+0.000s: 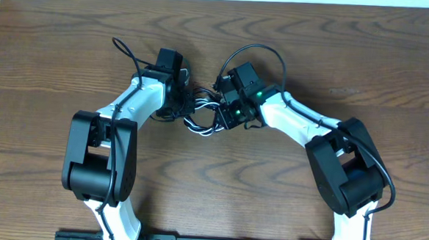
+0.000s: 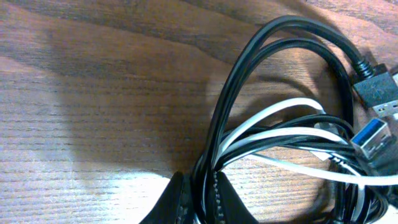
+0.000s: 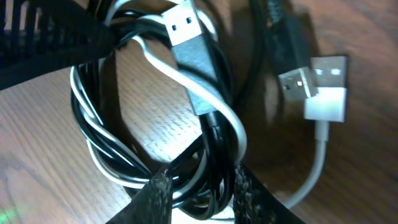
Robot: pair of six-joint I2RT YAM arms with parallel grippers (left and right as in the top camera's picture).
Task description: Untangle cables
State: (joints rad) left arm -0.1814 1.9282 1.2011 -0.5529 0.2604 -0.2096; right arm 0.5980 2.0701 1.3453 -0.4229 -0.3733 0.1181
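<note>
tangled cables stretch left-right at upper centre, half hidden under both arms. left tool pinches them; right tool straddles them, grip unclear.

On the table the cables lie bundled just toward 12 o'clock of its middle, with the left gripper at their 9 o'clock and the right gripper at their 3 o'clock. From the left wrist, strands run between the fingers at 6 o'clock and loop toward 1 o'clock, with two plugs at 3 o'clock. From the right wrist, one plug lies on the coil at 12 o'clock — two more plugs sit beside it at 2 o'clock.
</note>
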